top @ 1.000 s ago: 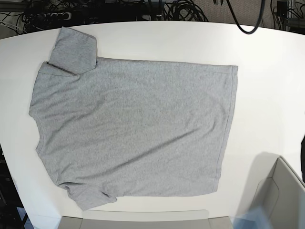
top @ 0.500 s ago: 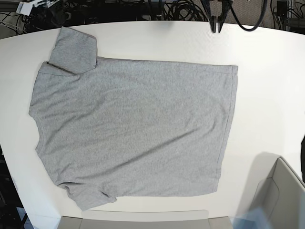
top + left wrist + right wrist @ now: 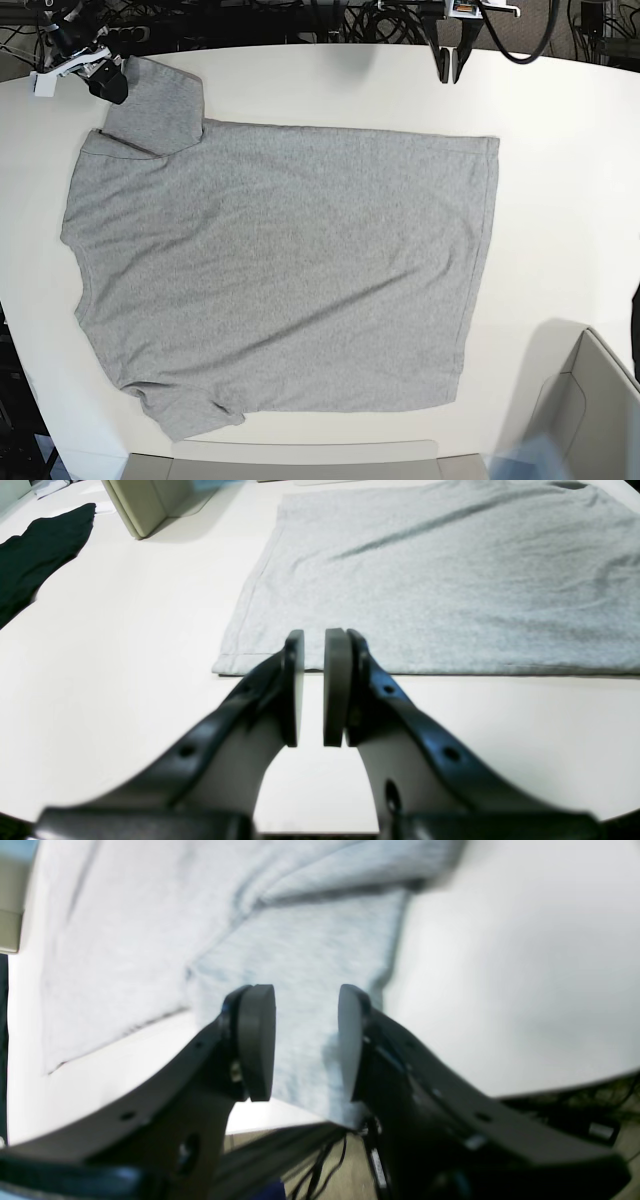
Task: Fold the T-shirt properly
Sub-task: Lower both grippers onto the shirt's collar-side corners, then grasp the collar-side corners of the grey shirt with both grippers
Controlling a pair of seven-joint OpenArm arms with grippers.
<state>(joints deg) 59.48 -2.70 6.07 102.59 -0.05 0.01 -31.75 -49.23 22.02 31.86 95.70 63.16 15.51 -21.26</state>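
Observation:
The heather-grey T-shirt point(image 3: 280, 270) lies spread flat on the white table, plain side up, with its sleeves toward the left and its hem toward the right. My right gripper point(image 3: 108, 85) hovers at the far-left sleeve. In the right wrist view this gripper point(image 3: 306, 1040) is open, and the sleeve fabric point(image 3: 310, 955) shows below and between its jaws, not pinched. My left gripper point(image 3: 450, 62) hangs over the far table edge, short of the far hem corner. In the left wrist view it point(image 3: 313, 690) shows a narrow empty gap, with the T-shirt point(image 3: 450, 570) just ahead.
A grey bin point(image 3: 590, 410) stands at the near right corner, also seen as a bin point(image 3: 140, 505) in the left wrist view. A flat grey panel point(image 3: 290, 462) lies along the near edge. Black cloth point(image 3: 35, 565) lies on the right side of the table. Cables point(image 3: 300, 20) run behind the table.
Both arms have come into the base view at the far edge. The right gripper reached the far-left sleeve and opened. The T-shirt has not moved.

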